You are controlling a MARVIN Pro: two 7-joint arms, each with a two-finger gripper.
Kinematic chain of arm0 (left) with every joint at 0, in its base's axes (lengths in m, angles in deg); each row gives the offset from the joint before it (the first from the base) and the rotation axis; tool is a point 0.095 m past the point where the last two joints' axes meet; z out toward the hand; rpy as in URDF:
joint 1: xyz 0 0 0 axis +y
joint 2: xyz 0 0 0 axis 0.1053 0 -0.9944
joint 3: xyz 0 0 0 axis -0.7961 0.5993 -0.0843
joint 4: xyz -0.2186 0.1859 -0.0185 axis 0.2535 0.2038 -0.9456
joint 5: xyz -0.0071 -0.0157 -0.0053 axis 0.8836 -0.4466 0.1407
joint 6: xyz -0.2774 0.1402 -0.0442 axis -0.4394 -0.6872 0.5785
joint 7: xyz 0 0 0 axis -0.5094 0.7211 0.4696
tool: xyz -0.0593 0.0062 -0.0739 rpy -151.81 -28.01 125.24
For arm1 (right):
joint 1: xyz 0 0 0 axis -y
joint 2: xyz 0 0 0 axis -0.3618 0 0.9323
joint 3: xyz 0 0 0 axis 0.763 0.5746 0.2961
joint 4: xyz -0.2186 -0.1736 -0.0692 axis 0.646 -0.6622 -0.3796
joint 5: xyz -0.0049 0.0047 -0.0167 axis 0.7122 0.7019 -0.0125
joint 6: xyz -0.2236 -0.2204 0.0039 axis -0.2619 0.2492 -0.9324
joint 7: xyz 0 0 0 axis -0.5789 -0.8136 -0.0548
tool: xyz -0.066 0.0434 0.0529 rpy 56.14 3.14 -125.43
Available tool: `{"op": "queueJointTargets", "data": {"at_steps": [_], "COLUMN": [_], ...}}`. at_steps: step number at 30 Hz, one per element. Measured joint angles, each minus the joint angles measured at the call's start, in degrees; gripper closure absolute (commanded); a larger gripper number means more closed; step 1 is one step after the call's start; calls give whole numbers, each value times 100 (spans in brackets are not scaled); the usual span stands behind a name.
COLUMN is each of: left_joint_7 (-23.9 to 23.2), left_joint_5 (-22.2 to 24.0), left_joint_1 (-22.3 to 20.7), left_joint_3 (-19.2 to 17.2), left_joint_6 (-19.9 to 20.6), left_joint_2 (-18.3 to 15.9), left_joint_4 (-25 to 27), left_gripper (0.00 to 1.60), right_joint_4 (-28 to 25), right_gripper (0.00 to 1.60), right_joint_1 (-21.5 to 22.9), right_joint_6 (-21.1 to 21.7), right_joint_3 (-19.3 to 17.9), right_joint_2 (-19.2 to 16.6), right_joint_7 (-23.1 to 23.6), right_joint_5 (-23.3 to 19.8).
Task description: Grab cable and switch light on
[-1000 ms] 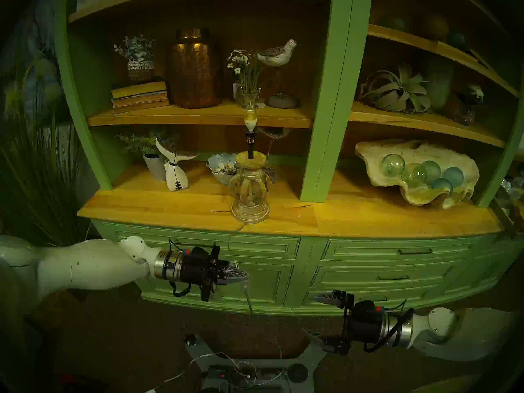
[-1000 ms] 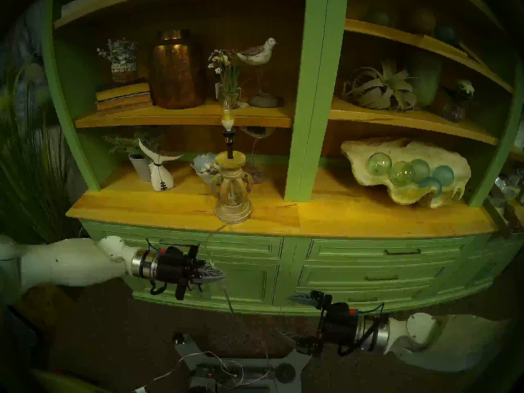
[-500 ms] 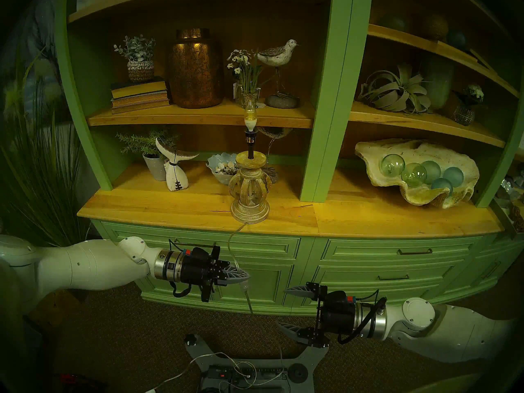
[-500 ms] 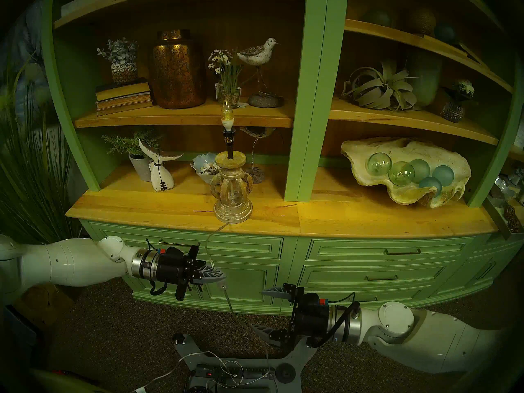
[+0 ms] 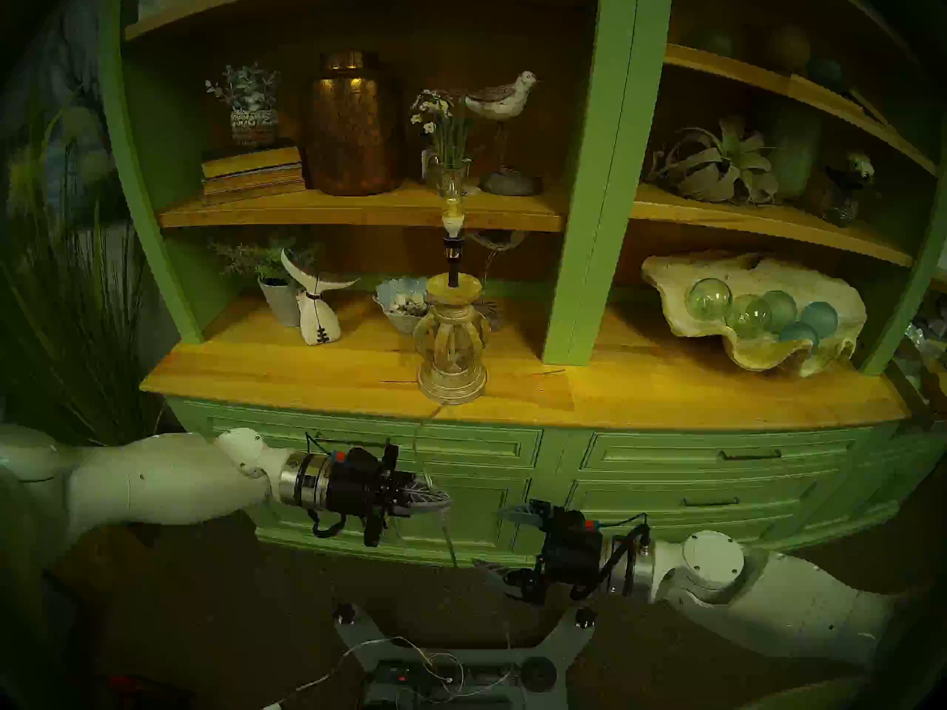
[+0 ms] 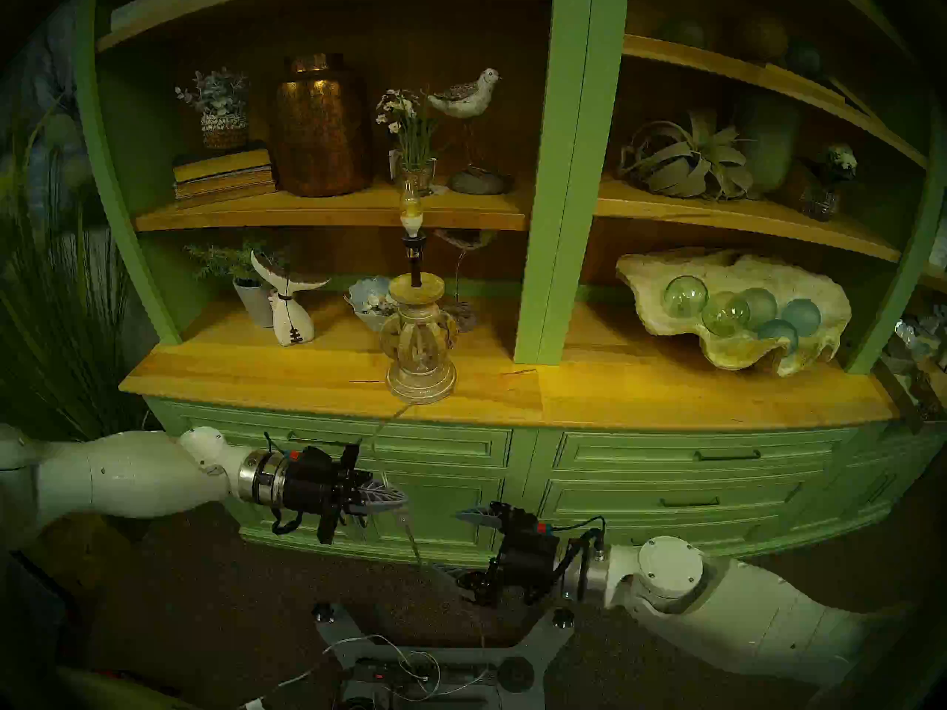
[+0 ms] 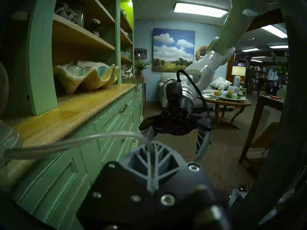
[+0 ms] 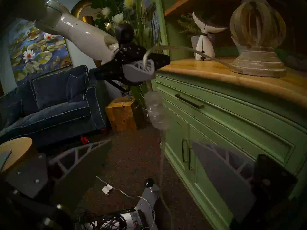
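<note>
While the lamp stands upright at the front edge of the wooden counter in the head stereo left view, its bulb unlit, the cable drops from the lamp's foot over the edge and down the green drawer fronts. The left gripper is closed on the cable partway down. The inline switch hangs just below its fingers, and the cord runs on towards the floor. The right gripper, its fingers spread wide, sits near the switch on its right, not touching.

From the head stereo right view the layout reads the same: cable pinched by the left gripper, and the right gripper gaping beside the hanging run.

Seen from the left wrist, the cable arches in from the counter side and passes down between the closed fingers. It looks thin, light and limp, and its clear plastic is likely slippery.

Through the right wrist camera, the switch is a small clear lump hanging with its long axis roughly vertical, in line with the cord. It lies ahead of the open right gripper, between the lines of its two fingers. Being rigid, the switch is probably the best place to take hold and squeeze, since the cord above and below would simply bend away. It would likely swing if nudged, so the left gripper's hold just above it matters.
</note>
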Motion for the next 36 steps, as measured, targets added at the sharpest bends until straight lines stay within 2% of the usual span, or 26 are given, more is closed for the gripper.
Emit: {"op": "queueJointTargets", "data": {"at_steps": [7,12,21,26,29,36], "left_joint_7": [5,9,23,34,41,55], "left_joint_5": [2,14,28,39,43,37], "left_joint_1": [-9,-27,-67,-94,-109,-120], "left_joint_3": [11,31,95,137,159,177], "left_joint_6": [-4,-8,-23,-35,-44,-53], "left_joint_2": [0,0,0,0,0,0], "left_joint_4": [3,0,-1,-1,0,4], "left_gripper": [160,160,160,160,160,160], "right_joint_4": [334,736,1122,1203,1239,1380], "right_gripper": [0,0,0,0,0,0], "right_joint_1": [385,695,973,1059,1155,1412], "right_joint_6": [188,232,126,76,190,603], "right_joint_3": [-20,38,79,79,101,-11], "right_joint_2": [476,837,1151,1241,1223,875], "right_joint_7": [-33,141,448,615,892,1337], "right_joint_5": [237,421,569,567,514,561]}}
